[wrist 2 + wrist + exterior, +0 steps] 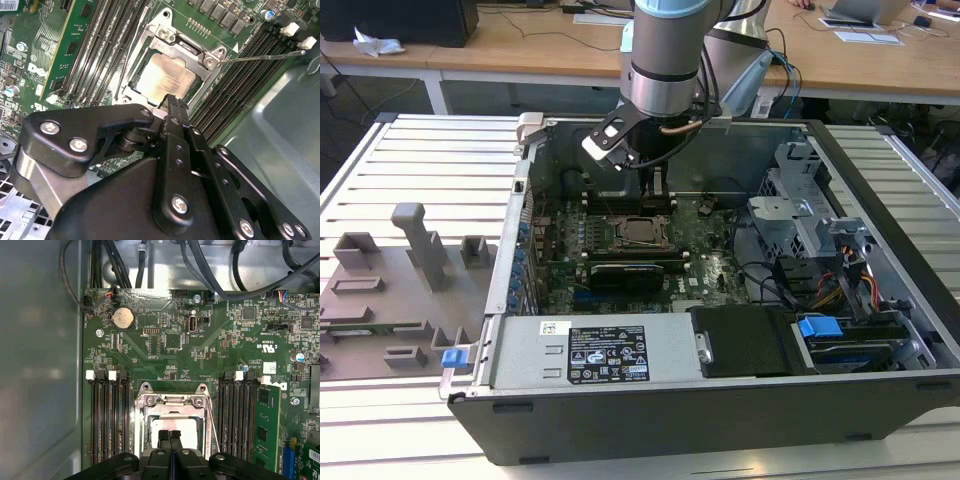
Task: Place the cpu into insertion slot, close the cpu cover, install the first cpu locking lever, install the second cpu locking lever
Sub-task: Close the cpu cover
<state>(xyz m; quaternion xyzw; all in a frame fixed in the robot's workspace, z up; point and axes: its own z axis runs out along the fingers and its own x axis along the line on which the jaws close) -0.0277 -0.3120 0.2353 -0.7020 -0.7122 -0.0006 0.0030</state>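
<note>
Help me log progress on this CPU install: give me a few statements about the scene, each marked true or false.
1. The cpu lies in the insertion slot. True.
2. The cpu cover stands upright, open. False: it lies flat, framing the cpu.
3. The fingers are spread wide. False: the fingers are pressed together, with nothing seen between them.
4. The gripper hangs over the cpu, inside the computer case. True.
5. A round coin battery sits on the board. True.
</note>
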